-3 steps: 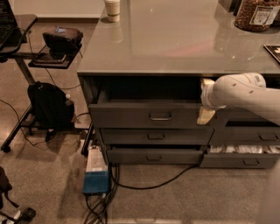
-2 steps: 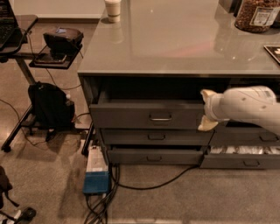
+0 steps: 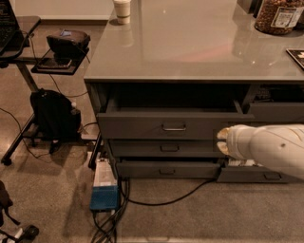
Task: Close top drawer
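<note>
The top drawer [image 3: 171,124] is a wide dark-grey drawer under the grey countertop [image 3: 190,47]. It stands partly pulled out, and its flat front carries a small central handle [image 3: 174,127]. Its inside is dark. My gripper [image 3: 223,142] is at the end of the white arm that comes in from the right. It sits in front of the drawer front's lower right part, near the seam with the drawer below.
Two shallower drawers [image 3: 164,148] sit below the top one. A cup [image 3: 122,10] and a jar [image 3: 278,16] stand on the countertop. A blue-and-white box [image 3: 104,187] with cables lies on the floor at the left. A black backpack [image 3: 54,116] and a side stand [image 3: 28,42] are further left.
My arm and gripper have pulled back, away from the drawer's right end. The drawer is still partly open.
</note>
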Available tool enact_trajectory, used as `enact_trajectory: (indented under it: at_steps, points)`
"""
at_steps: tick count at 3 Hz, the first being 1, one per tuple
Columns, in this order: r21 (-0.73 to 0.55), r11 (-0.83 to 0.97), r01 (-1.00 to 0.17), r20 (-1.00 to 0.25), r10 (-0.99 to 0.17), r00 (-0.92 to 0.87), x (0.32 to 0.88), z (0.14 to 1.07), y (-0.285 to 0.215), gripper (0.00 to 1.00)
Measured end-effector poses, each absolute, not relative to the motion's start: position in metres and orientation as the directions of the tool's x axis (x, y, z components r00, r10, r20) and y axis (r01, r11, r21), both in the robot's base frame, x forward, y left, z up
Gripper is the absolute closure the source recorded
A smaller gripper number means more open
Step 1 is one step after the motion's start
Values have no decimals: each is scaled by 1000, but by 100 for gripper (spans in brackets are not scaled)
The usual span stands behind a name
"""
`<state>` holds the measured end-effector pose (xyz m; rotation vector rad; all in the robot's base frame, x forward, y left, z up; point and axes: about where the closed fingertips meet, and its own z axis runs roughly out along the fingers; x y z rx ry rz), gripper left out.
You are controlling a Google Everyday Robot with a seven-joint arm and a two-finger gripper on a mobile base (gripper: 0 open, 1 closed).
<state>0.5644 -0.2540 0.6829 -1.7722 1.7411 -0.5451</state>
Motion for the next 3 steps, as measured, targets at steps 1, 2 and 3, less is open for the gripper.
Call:
enact_trajectory:
  at_steps: [1, 2, 3]
  points:
    - [-672, 6, -740, -99, -992, 82, 542, 675, -253, 89]
    - [-680, 7, -733, -120, -988, 102, 553, 661, -245, 100]
    - [-673, 23, -740, -154, -982, 109, 579, 647, -237, 100]
